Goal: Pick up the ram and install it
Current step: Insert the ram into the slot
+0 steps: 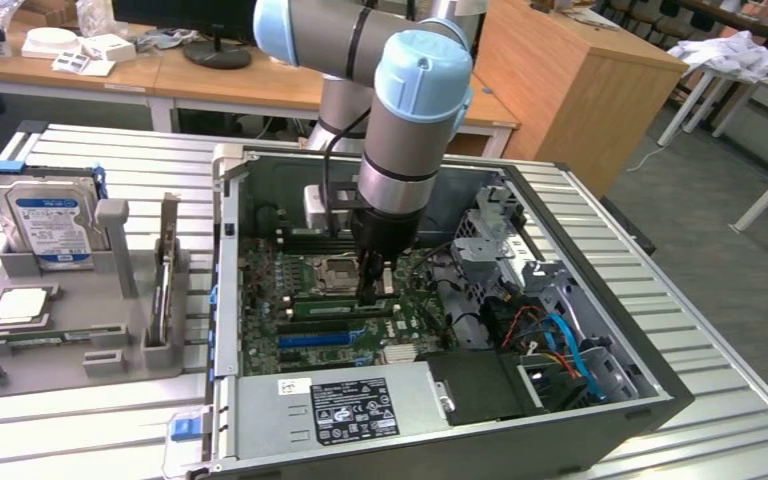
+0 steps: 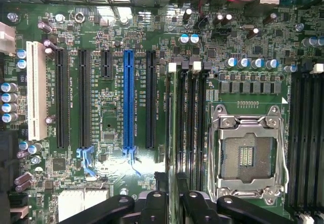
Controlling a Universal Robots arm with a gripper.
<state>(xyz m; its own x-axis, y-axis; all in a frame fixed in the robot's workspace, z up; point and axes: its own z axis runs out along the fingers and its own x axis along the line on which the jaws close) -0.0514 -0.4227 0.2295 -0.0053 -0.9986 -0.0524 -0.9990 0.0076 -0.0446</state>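
The ram (image 2: 172,123) looks seated in its slot (beside the CPU socket (image 2: 249,155)); the claw (image 2: 172,193) straddles it, slightly parted, gripping nothing.

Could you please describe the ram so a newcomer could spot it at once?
Inside the open computer case, find the metal CPU socket on the motherboard. Beside it, under the gripper, runs a bank of memory slots. The ram is the thin green board on edge in the slot farthest from the socket; its neighbours are empty and black.
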